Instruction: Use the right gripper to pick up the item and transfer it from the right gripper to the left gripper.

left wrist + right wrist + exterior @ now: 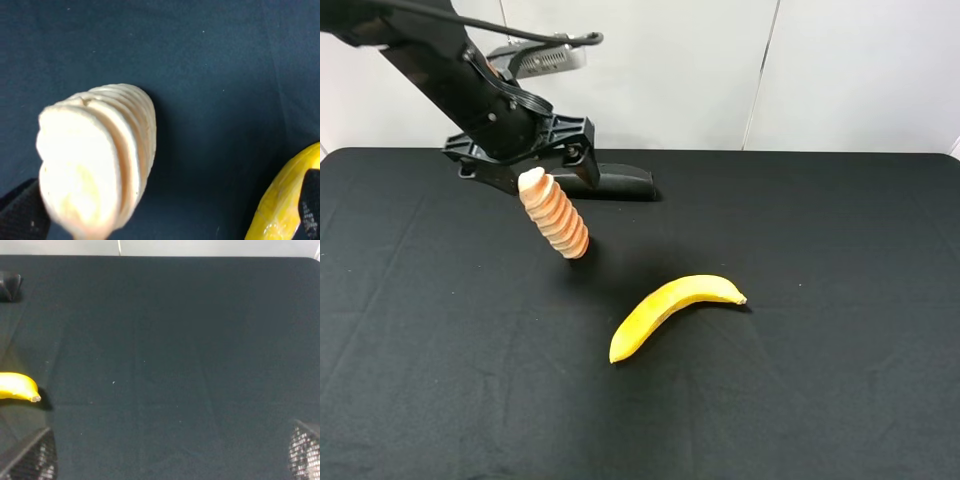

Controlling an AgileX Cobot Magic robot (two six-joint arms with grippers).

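Note:
The item (pixel 555 215), a tan ridged loaf, hangs tilted above the black table, its upper end just below my left gripper (pixel 532 170), which is open. In the left wrist view the loaf (pixel 100 165) fills the near field, with a black fingertip (pixel 20 212) on either side of it. My right gripper (pixel 167 457) is open and empty. Only its two mesh-patterned fingertips (pixel 30 460) show, wide apart over bare cloth. The right arm is out of the exterior high view.
A yellow banana (pixel 670 310) lies on the black cloth (pixel 820 380) near the middle; it also shows in the left wrist view (pixel 285 200) and the right wrist view (pixel 17 386). A black oblong case (pixel 620 182) lies at the back behind the left gripper.

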